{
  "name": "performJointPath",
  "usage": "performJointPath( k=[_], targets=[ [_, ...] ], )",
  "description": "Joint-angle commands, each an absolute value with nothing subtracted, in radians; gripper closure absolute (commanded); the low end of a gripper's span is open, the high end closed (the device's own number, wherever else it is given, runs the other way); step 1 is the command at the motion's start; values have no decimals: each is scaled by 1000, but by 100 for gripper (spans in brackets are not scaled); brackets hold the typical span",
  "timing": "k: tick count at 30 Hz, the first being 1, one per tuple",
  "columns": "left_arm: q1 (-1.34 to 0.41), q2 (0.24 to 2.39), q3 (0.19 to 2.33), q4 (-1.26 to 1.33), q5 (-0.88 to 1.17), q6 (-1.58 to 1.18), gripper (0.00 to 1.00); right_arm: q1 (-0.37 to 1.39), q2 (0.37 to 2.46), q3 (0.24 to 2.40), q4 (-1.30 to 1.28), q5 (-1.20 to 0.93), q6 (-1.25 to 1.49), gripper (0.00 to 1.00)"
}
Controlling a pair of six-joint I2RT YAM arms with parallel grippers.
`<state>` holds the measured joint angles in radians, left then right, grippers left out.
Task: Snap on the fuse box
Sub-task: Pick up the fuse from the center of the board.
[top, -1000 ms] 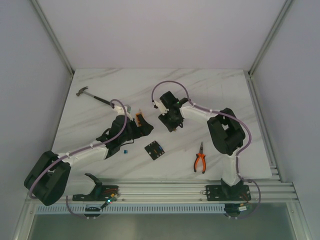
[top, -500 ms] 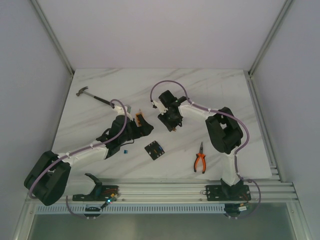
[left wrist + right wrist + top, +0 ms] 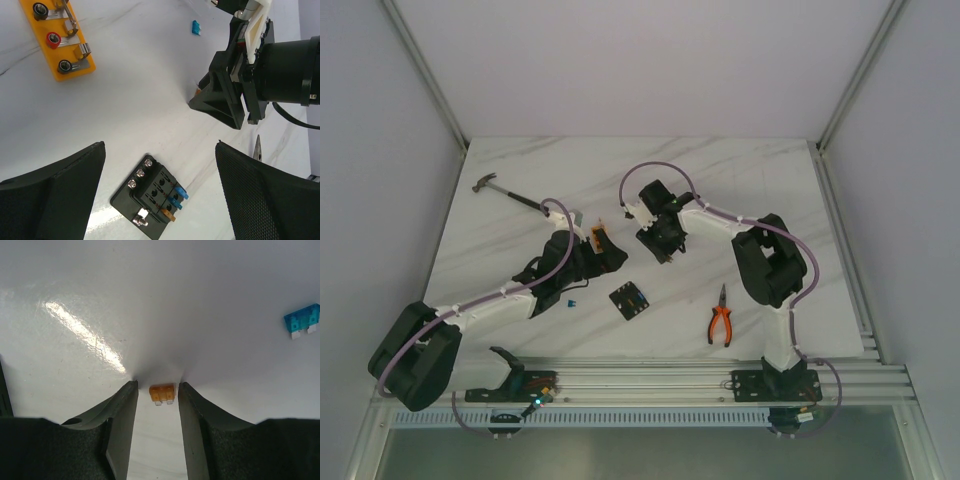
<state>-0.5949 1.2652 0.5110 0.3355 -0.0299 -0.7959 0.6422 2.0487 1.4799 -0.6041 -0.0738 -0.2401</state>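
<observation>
The fuse box [image 3: 630, 299] is a small black square lying flat on the marble table [image 3: 760, 190]. In the left wrist view the fuse box [image 3: 150, 200] holds two blue fuses and an orange one, with screws along one side. My left gripper [image 3: 160, 150] hovers above it, wide open and holding nothing; from above the left gripper [image 3: 613, 260] is just up-left of the box. My right gripper [image 3: 156, 385] points down at the table, its open fingers [image 3: 122, 405] on either side of a loose orange fuse [image 3: 162, 393] with a gap on each side.
A loose blue fuse [image 3: 302, 320] lies right of the right fingers. An orange block with terminals [image 3: 57, 37] sits beyond the left gripper. Orange-handled pliers [image 3: 720, 325] lie near the right arm's base, and a hammer [image 3: 505, 192] lies at the far left.
The right gripper has edged slightly to the left over the table. The left arm and the fuse box have not moved.
</observation>
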Motion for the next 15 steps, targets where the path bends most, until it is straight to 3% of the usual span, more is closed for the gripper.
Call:
performJointPath(
  k=[1,5,15],
  targets=[
    [-591,1258,506,327,-16,-799,0,632,2087,1431,-689,-89,-280,55],
    [-591,1261,509,327,-14,-799,0,633,2097,1430,-697,-89,-288,57],
    [-593,1261,516,340,18,-792,0,620,2061,1408,-663,-46,-230,75]
  ],
)
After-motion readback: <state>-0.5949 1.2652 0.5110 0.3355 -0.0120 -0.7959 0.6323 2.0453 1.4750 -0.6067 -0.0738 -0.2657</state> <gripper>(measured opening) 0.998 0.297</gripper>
